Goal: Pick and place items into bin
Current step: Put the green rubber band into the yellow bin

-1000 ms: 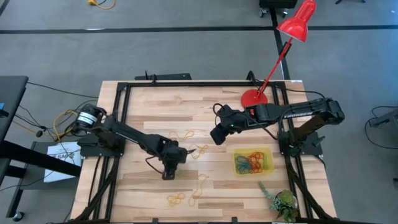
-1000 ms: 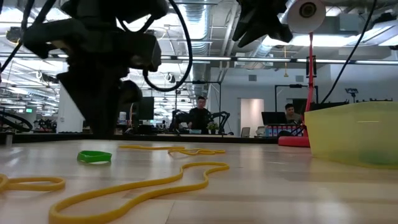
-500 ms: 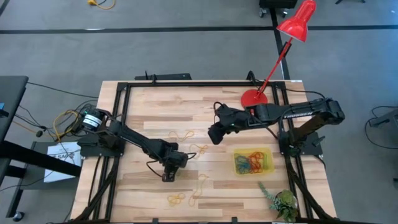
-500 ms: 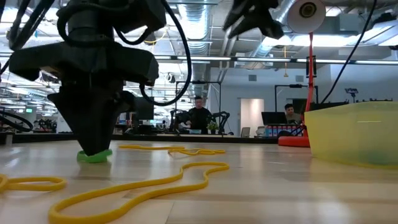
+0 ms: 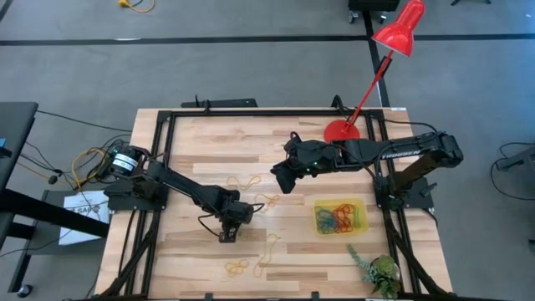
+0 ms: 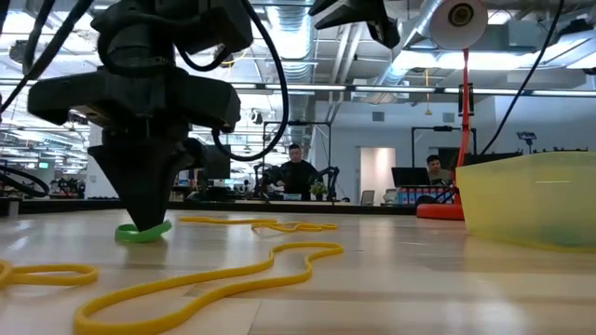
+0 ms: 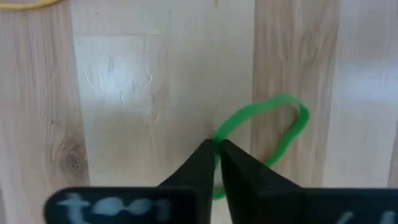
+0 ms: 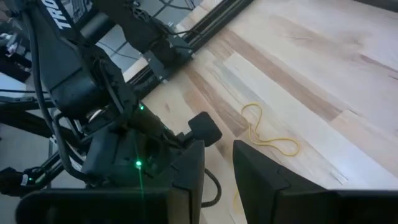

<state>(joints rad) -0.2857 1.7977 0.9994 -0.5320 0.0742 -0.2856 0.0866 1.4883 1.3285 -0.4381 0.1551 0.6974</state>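
The left gripper point(image 7: 216, 152) was down on the table, pinched shut on a green band point(image 7: 273, 134). Next it probably needed a lift over to the yellow bin point(image 5: 339, 216). The right gripper point(image 8: 217, 163) hovered half-open, seemingly empty.

My left fingers point(image 7: 214, 163) cover the near end of the green band point(image 7: 283, 127). From overhead it's too small to spot. The bin point(image 6: 531, 200) runs off the low view's edge, contents just a blur.
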